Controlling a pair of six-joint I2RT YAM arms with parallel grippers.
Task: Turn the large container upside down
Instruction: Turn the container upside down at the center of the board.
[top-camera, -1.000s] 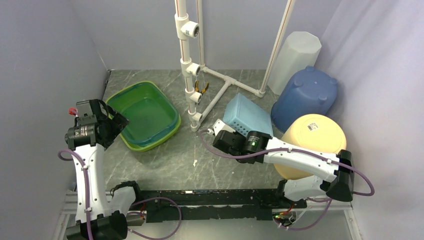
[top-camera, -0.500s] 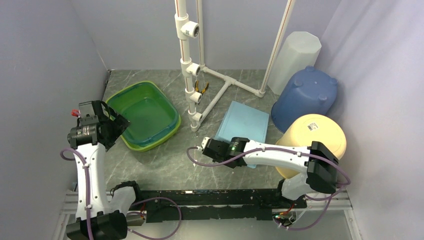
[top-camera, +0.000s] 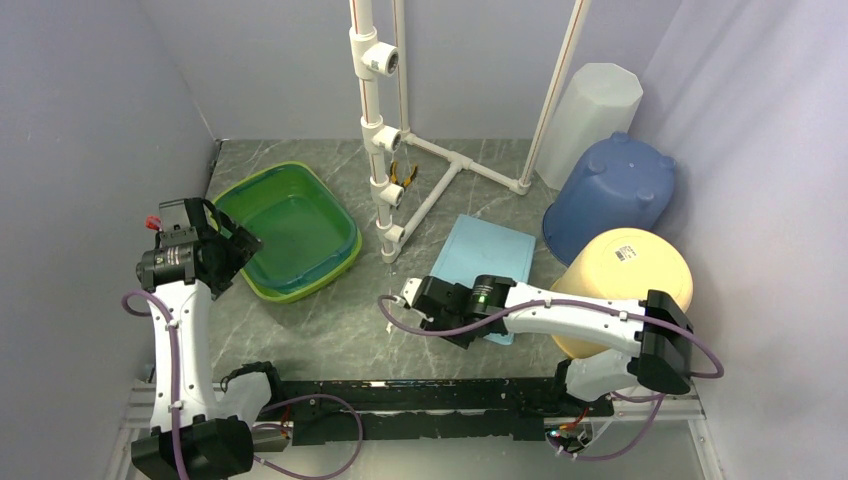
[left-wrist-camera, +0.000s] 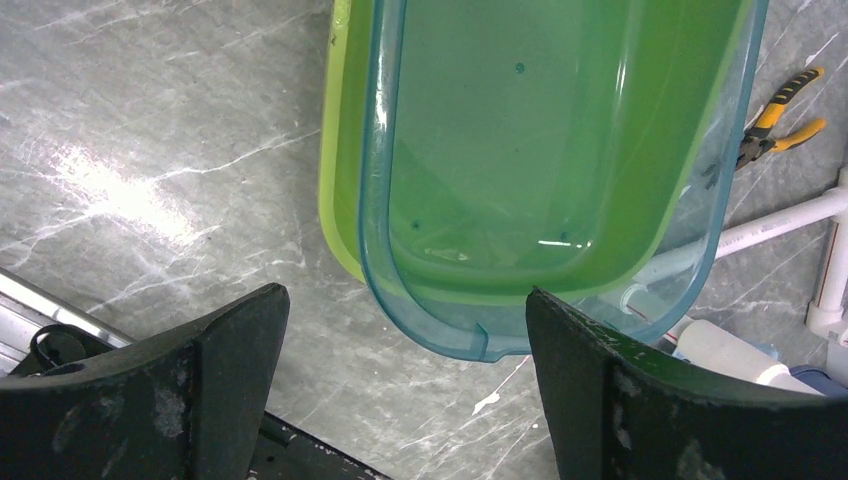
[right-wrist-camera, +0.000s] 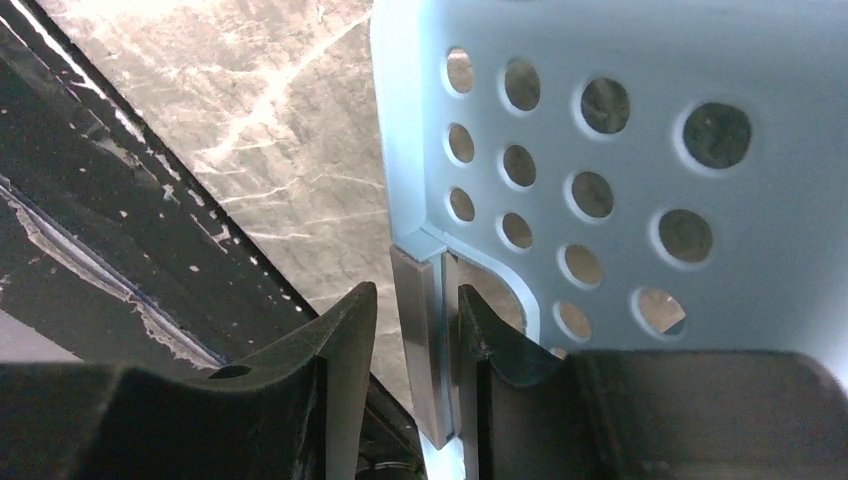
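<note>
The large container is a light blue perforated basket (top-camera: 490, 252). It lies on the table with its flat bottom facing up, right of centre. In the right wrist view its holed wall (right-wrist-camera: 620, 170) fills the upper right. My right gripper (top-camera: 425, 300) is at the middle of the basket's near edge. The rim's handle bar stands between the jaws (right-wrist-camera: 410, 300), against the right finger, with a thin gap to the left finger (right-wrist-camera: 345, 340). My left gripper (top-camera: 235, 248) is wide open and empty, hovering over the near left rim of the nested green tubs (left-wrist-camera: 530, 150).
The green tubs (top-camera: 290, 225) sit at the left. A white PVC pipe frame (top-camera: 385, 150) stands in the middle back with yellow-handled pliers (top-camera: 403, 175) beside it. A yellow bucket (top-camera: 625, 280), a blue bucket (top-camera: 610, 195) and a white bin (top-camera: 590, 110) crowd the right side.
The basket, tilted on edge one second ago, has dropped flat with its bottom up. My right gripper swung down toward the near edge with its rim. The left arm barely moved.
</note>
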